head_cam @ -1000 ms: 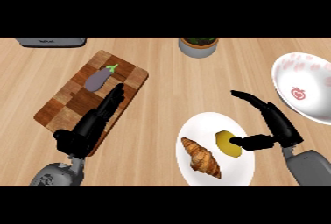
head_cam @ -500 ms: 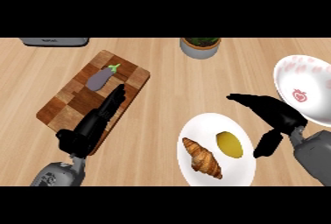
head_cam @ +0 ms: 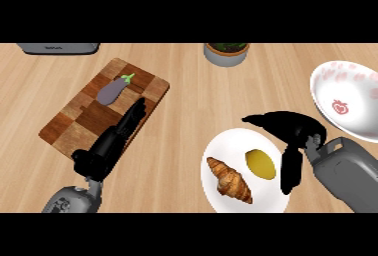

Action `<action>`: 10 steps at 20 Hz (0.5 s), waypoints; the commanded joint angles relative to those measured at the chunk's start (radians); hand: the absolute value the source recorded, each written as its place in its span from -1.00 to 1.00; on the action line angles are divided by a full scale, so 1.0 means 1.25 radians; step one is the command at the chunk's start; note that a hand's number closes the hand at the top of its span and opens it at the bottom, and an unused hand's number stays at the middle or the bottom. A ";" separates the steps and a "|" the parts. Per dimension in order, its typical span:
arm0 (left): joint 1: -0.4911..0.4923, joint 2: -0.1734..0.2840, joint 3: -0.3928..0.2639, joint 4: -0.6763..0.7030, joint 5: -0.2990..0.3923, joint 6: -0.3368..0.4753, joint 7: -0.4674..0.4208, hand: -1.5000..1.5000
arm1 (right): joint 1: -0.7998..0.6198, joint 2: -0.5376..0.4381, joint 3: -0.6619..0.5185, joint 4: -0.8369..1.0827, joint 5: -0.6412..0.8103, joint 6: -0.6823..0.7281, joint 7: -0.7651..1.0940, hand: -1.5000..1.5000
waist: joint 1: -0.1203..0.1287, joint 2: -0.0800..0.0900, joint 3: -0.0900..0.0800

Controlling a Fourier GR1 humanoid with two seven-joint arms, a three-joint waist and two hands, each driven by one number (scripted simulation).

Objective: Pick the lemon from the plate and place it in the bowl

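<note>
My right hand [head_cam: 289,131] sits over the right rim of the white plate [head_cam: 221,150], fingers spread and holding nothing: some reach up and left past the plate's top edge, while one dark finger hangs straight down along the plate's right side. The lemon [head_cam: 260,164] lies on the plate just left of that lower finger; I see a sliver of white between them, so I read them as apart. A croissant [head_cam: 230,180] lies on the plate's left half, angled, just beside the lemon. The grey forearm runs off toward the counter's lower right corner.

Up and right of the hand, at the counter's right edge, is the white bowl [head_cam: 353,90] with pink markings and a red emblem inside, partly cut off by the view.

My left hand [head_cam: 118,137] rests with straight fingers, gripping nothing, laid across the lower right edge of the wooden cutting board [head_cam: 81,117]. An eggplant [head_cam: 114,91] lies near the board's top corner, well apart from the fingertips.

Along the counter's far edge I see a potted plant [head_cam: 226,52] at centre and a grey appliance [head_cam: 57,48] at the left corner.
</note>
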 commanded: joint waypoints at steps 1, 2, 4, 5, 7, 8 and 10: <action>0.009 0.014 0.016 -0.060 0.013 -0.028 0.054 0.00 | 0.003 0.085 0.010 0.001 0.025 0.027 0.109 -1.00 | 0.002 0.001 0.001; 0.020 0.022 0.039 0.009 0.001 -0.041 -0.026 0.00 | 0.026 0.058 0.009 0.016 0.044 0.051 0.055 -1.00 | 0.000 0.002 0.001; -0.018 0.005 0.056 0.015 0.003 -0.053 0.004 0.00 | 0.046 0.084 -0.038 -0.065 0.024 0.067 0.135 -1.00 | -0.004 0.001 0.001; -0.008 -0.022 0.042 0.015 -0.012 -0.034 0.006 0.00 | 0.067 0.094 -0.034 -0.083 0.055 0.056 0.130 -1.00 | -0.003 0.001 0.001; -0.019 -0.002 0.061 -0.049 0.010 -0.054 0.070 0.00 | 0.087 0.081 -0.042 -0.091 0.076 0.071 0.096 -1.00 | -0.002 0.001 0.002; 0.000 -0.036 0.026 -0.018 -0.033 -0.021 0.019 0.00 | 0.113 0.131 0.026 -0.077 0.149 0.005 0.094 -1.00 | -0.002 0.001 0.002; 0.022 -0.035 0.036 0.004 -0.043 -0.041 -0.027 0.00 | 0.136 0.088 -0.006 -0.084 0.206 0.021 0.001 -1.00 | -0.001 0.002 0.002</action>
